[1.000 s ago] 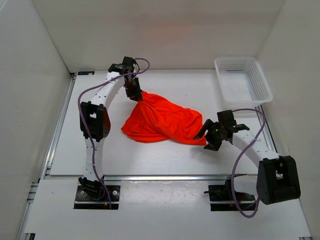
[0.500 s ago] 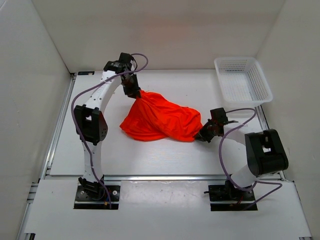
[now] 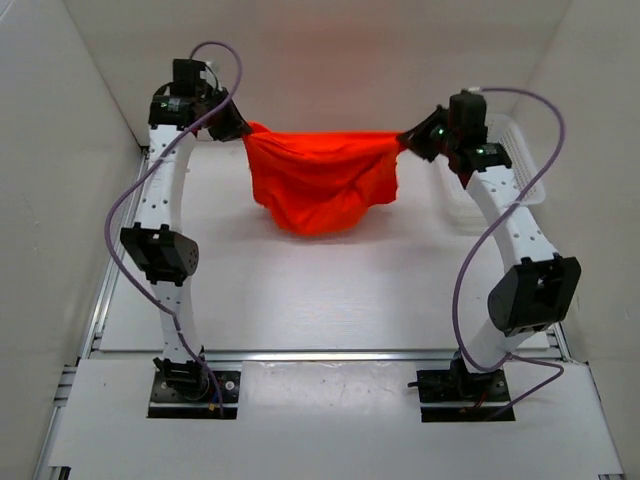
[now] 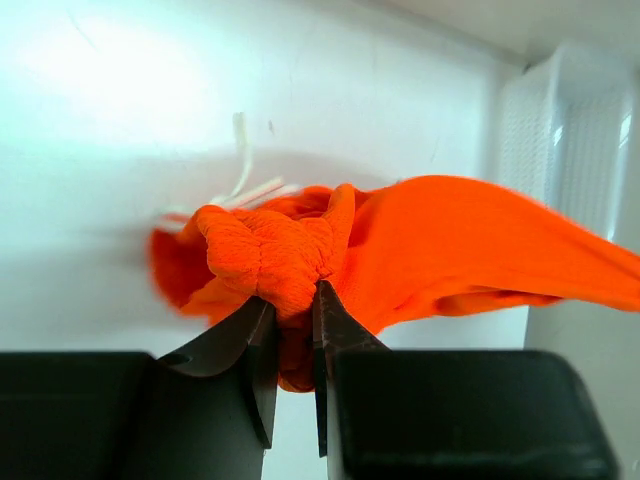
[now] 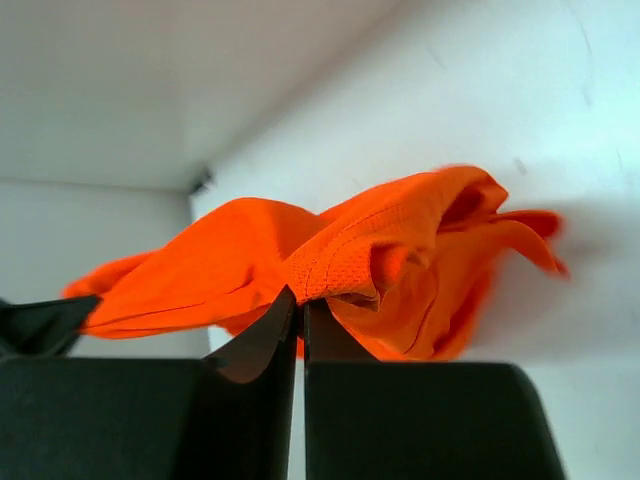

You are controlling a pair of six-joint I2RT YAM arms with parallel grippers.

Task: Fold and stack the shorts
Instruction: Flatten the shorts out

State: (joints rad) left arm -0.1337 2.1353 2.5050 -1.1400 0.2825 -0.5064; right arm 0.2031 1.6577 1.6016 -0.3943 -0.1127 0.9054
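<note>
Top view: shorts (image 3: 320,185) hang clear of the table, strung between my two grippers, middle sagging. Left gripper (image 3: 238,125) and right gripper (image 3: 412,140) each hold an upper corner.

Left wrist: my jaws are clamped on a thick bunched wad; white drawstring (image 4: 240,150) dangles just beyond it, so probably the waistband.

Right wrist: my jaws are almost together on a thin stitched mesh edge.

Judgement: the cloth is light, limp and drapes freely. The thin right pinch may slip, so thick bunched folds look safest to grip.
</note>
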